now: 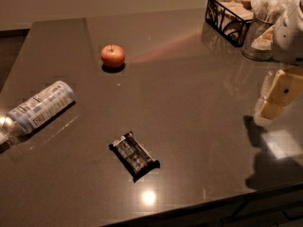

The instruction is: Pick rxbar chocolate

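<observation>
The gripper point(277, 98) hangs over the right side of the dark countertop point(199, 136) (open). The rxbar chocolate point(134, 156) lies flat and diagonal near the front edge, so the gripper would best close across its narrow width.

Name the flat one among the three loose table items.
The rxbar chocolate, black-wrapped, front centre; the apple is round, the bottle cylindrical. The pincer hangs far right.
</observation>
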Controlling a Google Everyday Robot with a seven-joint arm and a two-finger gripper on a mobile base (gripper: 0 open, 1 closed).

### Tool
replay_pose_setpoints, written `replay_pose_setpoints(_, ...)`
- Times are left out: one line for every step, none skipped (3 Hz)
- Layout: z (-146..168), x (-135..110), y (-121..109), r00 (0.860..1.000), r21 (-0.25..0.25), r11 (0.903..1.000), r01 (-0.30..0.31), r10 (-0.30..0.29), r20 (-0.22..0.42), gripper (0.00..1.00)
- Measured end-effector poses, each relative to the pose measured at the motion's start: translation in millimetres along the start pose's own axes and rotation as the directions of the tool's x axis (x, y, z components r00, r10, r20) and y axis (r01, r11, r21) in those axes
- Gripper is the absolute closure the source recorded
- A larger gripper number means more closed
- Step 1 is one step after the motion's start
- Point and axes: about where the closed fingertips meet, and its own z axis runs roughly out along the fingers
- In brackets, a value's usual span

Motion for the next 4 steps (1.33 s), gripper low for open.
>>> replay_pose_setpoints(0,0,0,1.0,0.0,1.0,0.0,0.0,0.0,0.0)
replay_pose_setpoints(4,-15,8,0.999,-0.064,0.9979,-0.012,0.015,0.038,0.0)
replay_pose_setpoints(9,-57,45,0.992,-0.133,0.9886,-0.072,0.085,0.098,0.0)
replay_pose_setpoints(15,-89,79,0.991,-0.14,0.9865,-0.085,0.099,0.095,0.0)
